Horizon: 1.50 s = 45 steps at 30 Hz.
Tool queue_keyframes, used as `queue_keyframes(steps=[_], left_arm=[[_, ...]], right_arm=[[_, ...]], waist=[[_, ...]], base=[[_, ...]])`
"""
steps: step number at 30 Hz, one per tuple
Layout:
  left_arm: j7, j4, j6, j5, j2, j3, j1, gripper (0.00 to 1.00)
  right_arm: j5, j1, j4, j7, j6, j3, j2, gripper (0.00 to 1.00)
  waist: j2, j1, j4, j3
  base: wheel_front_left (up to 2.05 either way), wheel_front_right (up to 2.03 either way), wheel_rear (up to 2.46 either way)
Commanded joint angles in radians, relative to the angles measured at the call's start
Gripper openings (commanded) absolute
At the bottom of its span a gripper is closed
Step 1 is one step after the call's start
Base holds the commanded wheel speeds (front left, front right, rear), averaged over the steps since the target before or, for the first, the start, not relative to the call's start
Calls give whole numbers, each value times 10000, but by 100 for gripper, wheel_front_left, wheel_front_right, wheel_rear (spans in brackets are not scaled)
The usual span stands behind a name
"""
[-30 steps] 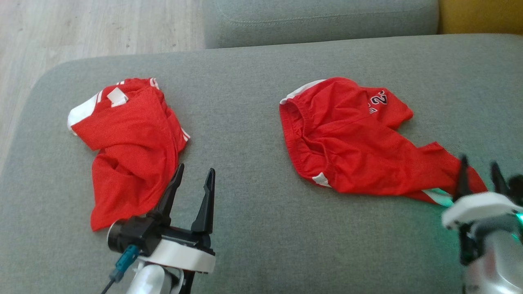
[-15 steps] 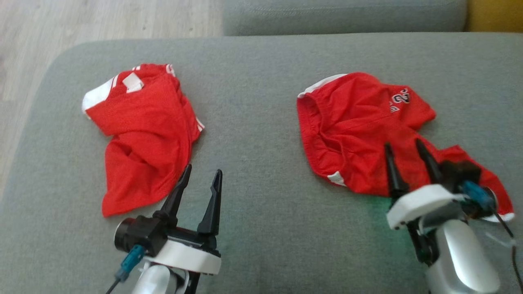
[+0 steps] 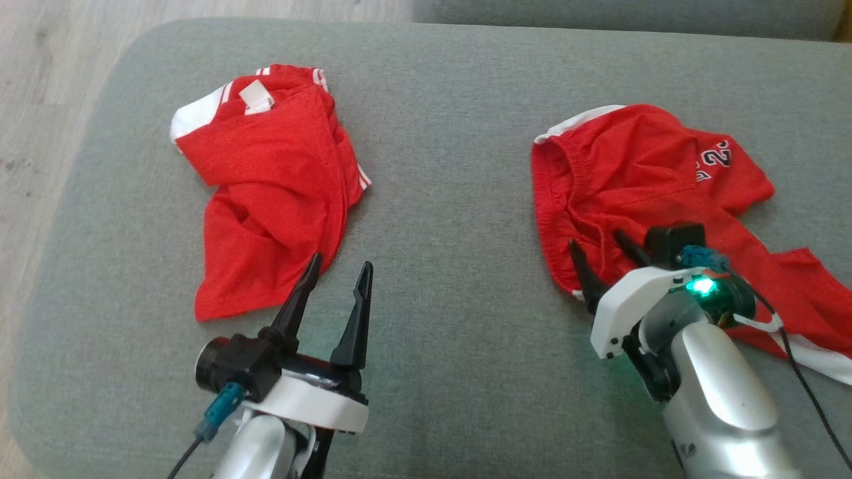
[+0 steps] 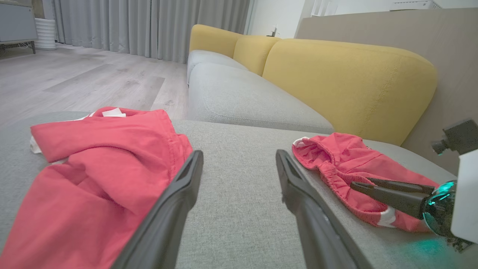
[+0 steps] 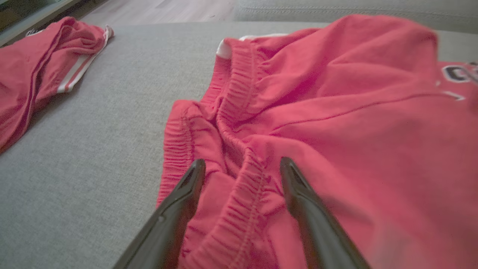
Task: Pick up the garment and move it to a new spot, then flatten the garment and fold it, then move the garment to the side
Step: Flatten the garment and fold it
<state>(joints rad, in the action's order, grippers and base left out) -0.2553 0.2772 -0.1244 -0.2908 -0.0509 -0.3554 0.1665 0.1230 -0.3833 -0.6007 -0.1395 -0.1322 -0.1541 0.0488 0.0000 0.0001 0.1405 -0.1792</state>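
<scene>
Right gripper point(image 3: 596, 241) has advanced onto the red shorts point(image 3: 652, 179) — fingers apart, straddling the elastic waistband point(image 5: 244, 179). Fabric judged light and limp — pinch that thick ridge. Left gripper point(image 3: 341, 261) spread, idle.

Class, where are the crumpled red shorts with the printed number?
In the head view, the crumpled red shorts with the printed number lie on the right side of the grey cushion, the right gripper poised at their waistband.
</scene>
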Motion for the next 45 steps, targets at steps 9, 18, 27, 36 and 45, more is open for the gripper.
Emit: queue_keyframes(steps=[9, 18, 27, 36, 45], left_arm=[[-65, -238, 12, -93, 7, 267, 348, 100], [-65, -181, 15, -79, 7, 299, 375, 100], [-65, -178, 16, -75, 7, 340, 396, 100], [-65, -139, 5, -75, 7, 287, 536, 100], [-65, -106, -1, -65, 7, 343, 542, 100]], right_arm=[[100, -660, 358, 596, 15, -183, 14, 0], [433, -905, 1194, 835, 15, -681, 14, 0], [709, -890, 1941, 316, 15, -1522, 14, 0], [-38, -1863, 371, 529, 15, -1536, 14, 100], [371, -2125, -491, 2033, 15, -1683, 14, 100]], waist=[[0, -1, 87, 18], [0, -1, 38, 58], [0, -1, 63, 18], [0, -1, 135, -118], [0, -1, -31, -15]], base=[[0, 0, 0], [0, 0, 0], [0, 0, 0], [0, 0, 0], [0, 0, 0]])
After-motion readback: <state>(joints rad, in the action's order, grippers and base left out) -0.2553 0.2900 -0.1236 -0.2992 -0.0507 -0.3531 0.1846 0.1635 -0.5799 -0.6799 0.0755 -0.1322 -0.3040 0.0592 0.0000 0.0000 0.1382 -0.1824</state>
